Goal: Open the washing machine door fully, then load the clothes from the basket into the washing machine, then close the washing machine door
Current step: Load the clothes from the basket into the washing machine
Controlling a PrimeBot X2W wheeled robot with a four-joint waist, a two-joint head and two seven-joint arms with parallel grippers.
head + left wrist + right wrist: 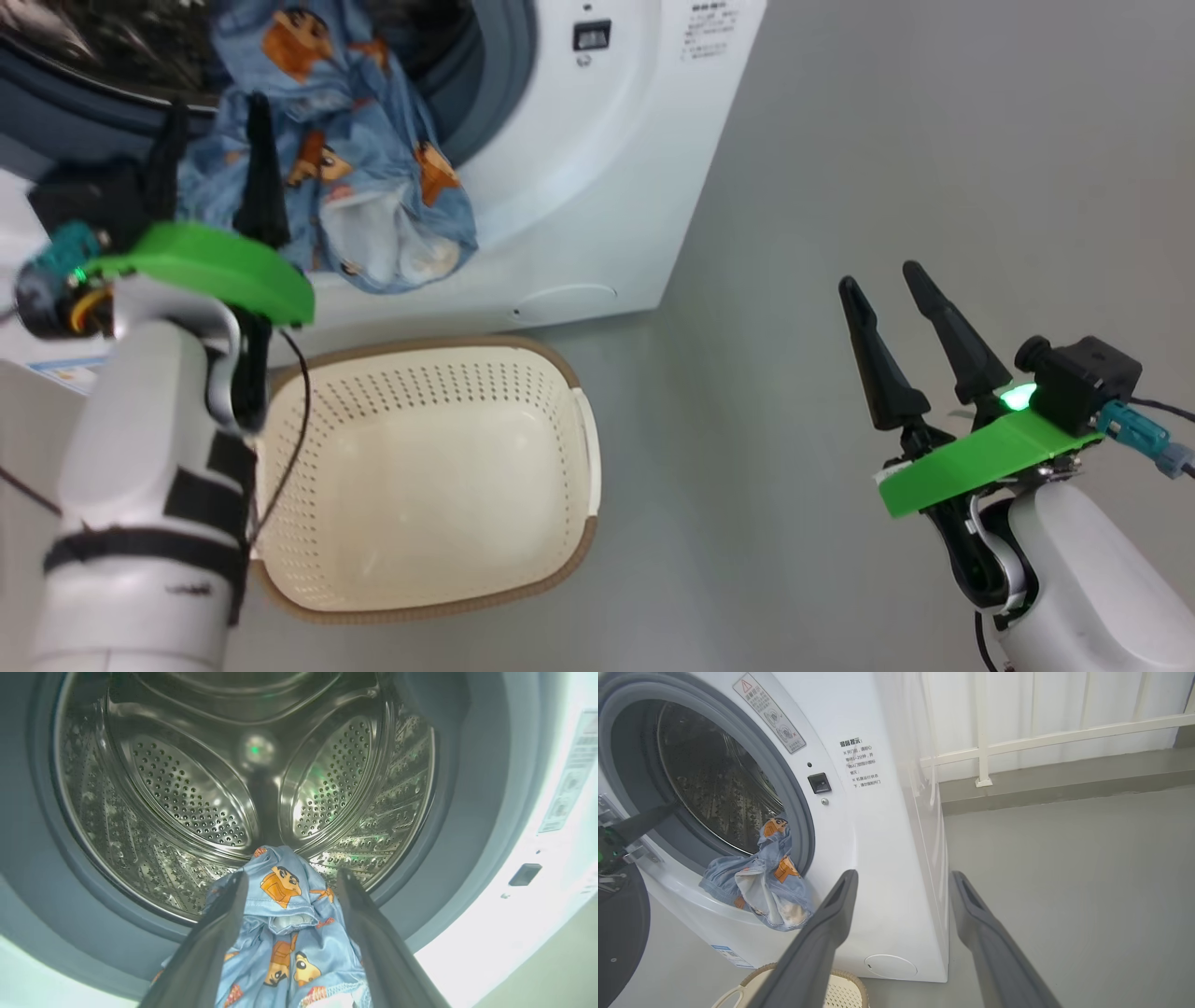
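The washing machine (597, 168) stands open, and its steel drum (187, 788) holds only part of one garment. A blue garment with orange cartoon prints (355, 177) hangs over the grey gasket lip, half in and half out (761, 886). My left gripper (215, 110) is at the opening with its fingers open. The cloth (289, 933) lies between and under them. The cream basket (420, 467) sits empty on the floor below the opening. My right gripper (879, 273) hovers open over bare floor to the right, holding nothing (903, 873). The black door (619, 933) is swung open at the left.
Grey floor (887, 140) spreads to the right of the machine. A white railing (1041, 737) and a low step run behind it. The basket's rim (780, 975) lies close to the machine's front, near the round lower cap (889, 966).
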